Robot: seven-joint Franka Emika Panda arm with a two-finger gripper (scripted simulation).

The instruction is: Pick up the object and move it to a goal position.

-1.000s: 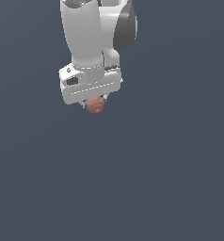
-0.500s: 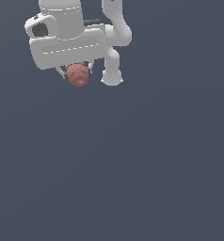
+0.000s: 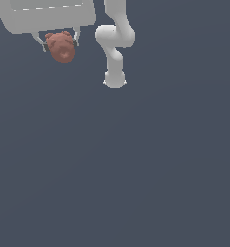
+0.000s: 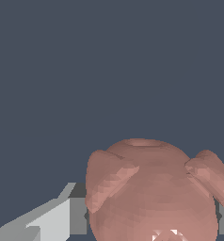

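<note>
The robot's white hand (image 3: 59,41) grips the reddish-brown, lumpy object (image 3: 62,47) between its two thin fingers (image 3: 40,40), one on each side of the ball, high in the exterior view's upper left. The wrist view shows the object (image 4: 151,193) filling the space between the fingers (image 4: 48,219), pressed against them, its bumpy lobes bulging outward. Beyond the hand, the arm's white base and lower links (image 3: 115,43) stand toward the exterior view's right of the grasp, on the plain dark grey tabletop (image 3: 136,169). The pick-up appears complete: the object hangs clear of the surface, held aloft. What seems to remain is the carry to the goal position, which no marker in either view reveals, so how much travel is left cannot be told.
</note>
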